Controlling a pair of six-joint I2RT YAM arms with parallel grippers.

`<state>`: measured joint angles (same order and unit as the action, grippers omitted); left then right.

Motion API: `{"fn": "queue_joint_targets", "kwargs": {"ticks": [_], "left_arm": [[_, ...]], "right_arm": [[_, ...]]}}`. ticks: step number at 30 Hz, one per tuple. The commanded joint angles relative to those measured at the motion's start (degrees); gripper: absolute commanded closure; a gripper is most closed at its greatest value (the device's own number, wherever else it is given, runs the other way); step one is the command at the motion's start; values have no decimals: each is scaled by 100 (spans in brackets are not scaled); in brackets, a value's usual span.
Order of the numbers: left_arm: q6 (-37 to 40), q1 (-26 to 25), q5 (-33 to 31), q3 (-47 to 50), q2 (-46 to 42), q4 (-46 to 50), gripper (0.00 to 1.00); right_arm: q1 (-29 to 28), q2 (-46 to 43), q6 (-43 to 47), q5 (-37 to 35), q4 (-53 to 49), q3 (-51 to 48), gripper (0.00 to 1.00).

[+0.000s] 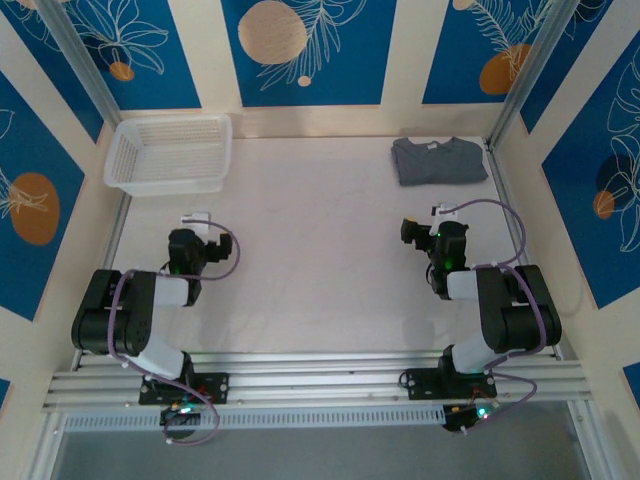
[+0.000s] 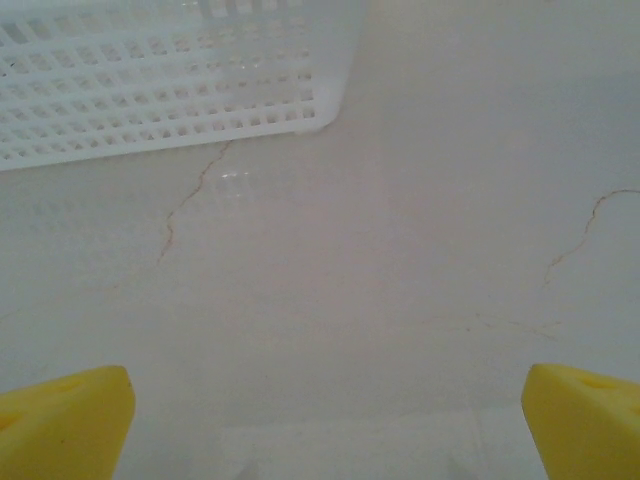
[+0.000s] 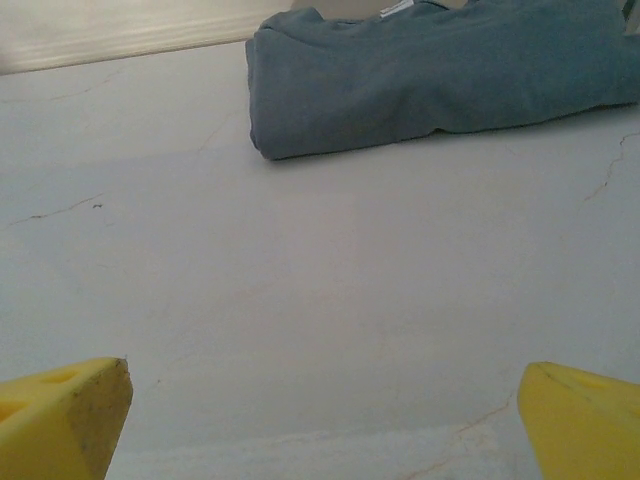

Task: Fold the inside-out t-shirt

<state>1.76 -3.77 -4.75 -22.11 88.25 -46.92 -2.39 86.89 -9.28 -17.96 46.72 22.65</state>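
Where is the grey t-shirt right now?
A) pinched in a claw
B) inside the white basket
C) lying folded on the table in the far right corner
C: the t-shirt lies folded on the table in the far right corner, well apart from the basket.
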Motion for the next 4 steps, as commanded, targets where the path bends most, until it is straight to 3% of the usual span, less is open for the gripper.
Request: {"fn": "queue_joint_targets", "kwargs": {"ticks": [1, 4], "left_arm": [[88, -27, 168, -109, -38, -30, 1], [88, -27, 168, -109, -36, -31, 1]], "right_arm": [[-30, 36, 123, -94, 256, -32, 1], [-23, 27, 106, -122, 285, -55, 1]]}}
